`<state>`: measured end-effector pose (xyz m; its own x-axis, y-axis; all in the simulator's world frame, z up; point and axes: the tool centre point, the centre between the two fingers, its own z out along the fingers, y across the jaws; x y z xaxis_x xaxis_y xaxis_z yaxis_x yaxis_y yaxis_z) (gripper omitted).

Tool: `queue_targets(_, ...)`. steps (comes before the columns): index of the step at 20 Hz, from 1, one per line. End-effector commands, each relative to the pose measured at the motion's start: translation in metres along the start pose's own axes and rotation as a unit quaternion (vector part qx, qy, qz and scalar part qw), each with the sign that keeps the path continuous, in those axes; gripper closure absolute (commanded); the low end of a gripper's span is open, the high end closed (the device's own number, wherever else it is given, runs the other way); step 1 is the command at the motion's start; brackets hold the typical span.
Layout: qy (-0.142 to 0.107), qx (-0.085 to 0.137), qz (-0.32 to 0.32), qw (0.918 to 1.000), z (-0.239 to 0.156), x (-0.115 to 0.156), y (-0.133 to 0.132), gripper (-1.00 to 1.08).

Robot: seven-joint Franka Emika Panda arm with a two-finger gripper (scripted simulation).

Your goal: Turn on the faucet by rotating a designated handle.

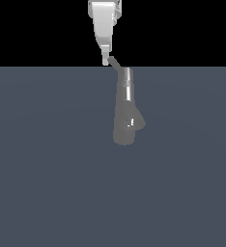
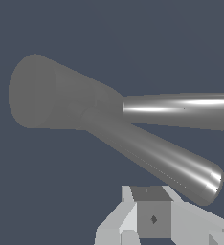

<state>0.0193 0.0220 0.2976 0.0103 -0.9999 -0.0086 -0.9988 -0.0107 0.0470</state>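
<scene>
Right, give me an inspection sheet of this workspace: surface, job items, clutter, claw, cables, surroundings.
Surface: plain dark blue-grey floor, bare where visible.
Faucet: grey metallic faucet with a wide dull body, a stubby bulge on the exterior view's right and a narrower shiny neck above.
Handle: thin grey handle angling off the faucet's top toward the exterior view's left.
Clutter: nothing seen.
Claw: the claw sits at the handle's free end; contact and finger spacing cannot be judged. In the wrist view the handle's rounded tip lies just past the fingers.
Cables: nothing seen.
Surroundings: black void above the floor's far edge.
</scene>
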Motion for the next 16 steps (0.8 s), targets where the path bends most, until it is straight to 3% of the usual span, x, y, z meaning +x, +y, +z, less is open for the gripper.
queue_targets(1,0.001,-0.006,0.006,1.0,0.0,0.014,0.011,1.08)
queue_targets(5,0.001,-0.007,0.005,1.0,-0.003,0.023,0.02,1.08)
queue_targets(6,0.0,-0.004,0.0,1.0,-0.003,0.014,0.015,1.08)
queue_targets(16,0.001,-0.006,0.004,1.0,-0.003,0.086,0.021,1.08)
